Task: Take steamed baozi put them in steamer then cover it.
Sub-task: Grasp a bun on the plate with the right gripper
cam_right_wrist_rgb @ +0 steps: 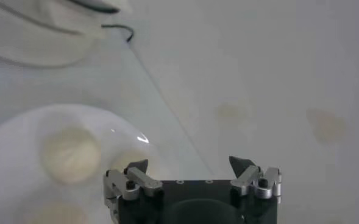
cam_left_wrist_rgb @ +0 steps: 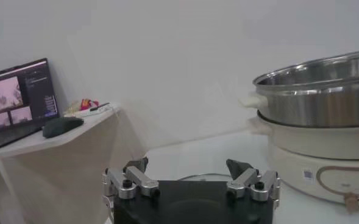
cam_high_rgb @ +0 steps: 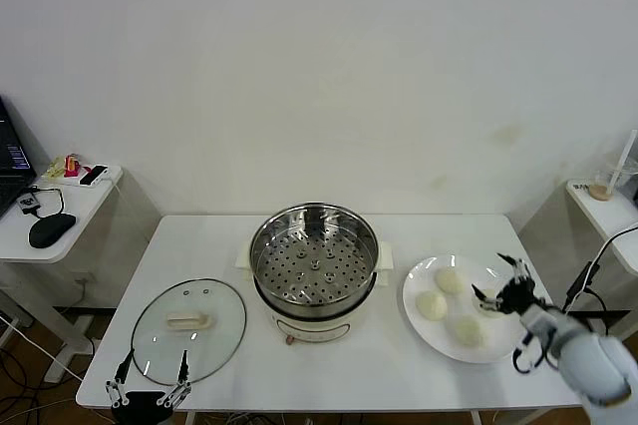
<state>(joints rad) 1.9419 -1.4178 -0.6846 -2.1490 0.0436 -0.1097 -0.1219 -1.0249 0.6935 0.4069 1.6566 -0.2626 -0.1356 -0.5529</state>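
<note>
right claw (cam_high_rgb: 498, 283) apart over plate (cam_high_rgb: 424, 330) | left claw (cam_high_rgb: 150, 377) apart | white table (cam_high_rgb: 199, 245), white wall (cam_high_rgb: 319, 66)

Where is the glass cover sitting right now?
In the head view the cover lies flat on the table's front left, just left of the steamer, with the open left hand at its near edge.

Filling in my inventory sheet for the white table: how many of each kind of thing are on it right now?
Baozi: 3 in plain sight; the right gripper hovers over that side of the plate and may hide another
Plate: 1
Steamer: 1
Glass cover: 1
Total: 6 in plain sight
</note>
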